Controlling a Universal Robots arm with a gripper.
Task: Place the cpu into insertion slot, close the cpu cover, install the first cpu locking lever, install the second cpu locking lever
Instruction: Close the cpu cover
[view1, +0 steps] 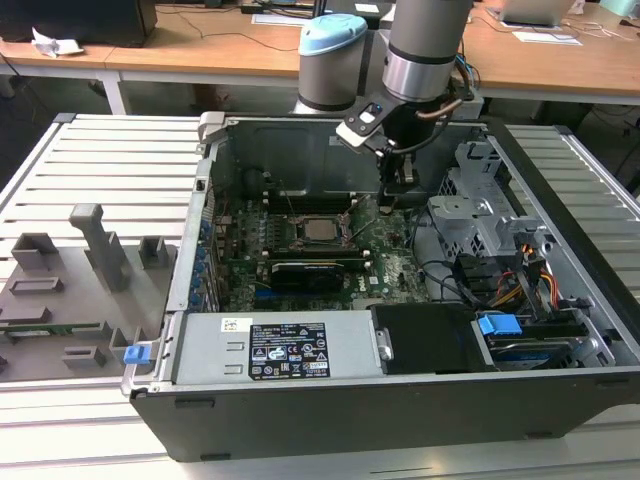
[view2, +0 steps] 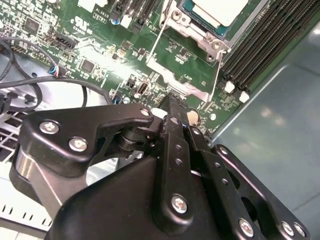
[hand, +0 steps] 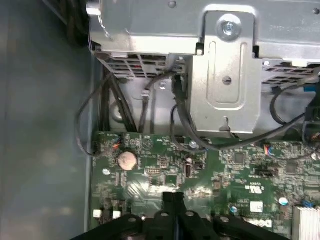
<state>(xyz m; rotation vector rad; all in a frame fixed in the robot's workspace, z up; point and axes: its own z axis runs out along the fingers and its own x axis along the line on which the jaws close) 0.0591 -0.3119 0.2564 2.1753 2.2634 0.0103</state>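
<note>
The cpu (view1: 320, 229) lies flat in the insertion slot (view1: 299, 226) on the green motherboard inside the open case, its silver top showing in the second wrist view (view2: 217, 10). A silver metal frame, the cpu cover (view2: 200, 31), lies around it. Two thin wire levers (view2: 155, 42) (view2: 216, 75) run beside the socket; whether they are latched I cannot tell. My gripper (view1: 397, 192) hangs just above the board, to the exterior view's right of the socket, shut with nothing between the fingers. Its black fingertips (view2: 172, 102) (hand: 172, 197) are pressed together.
A long black card (view1: 315, 270) sits in front of the socket. A grey metal drive cage (view1: 480, 215) (hand: 230, 75) with cables (view1: 450, 280) stands at the exterior view's right. The power supply (view1: 280, 345) fills the case's front left. Memory slots (view2: 260, 40) flank the socket.
</note>
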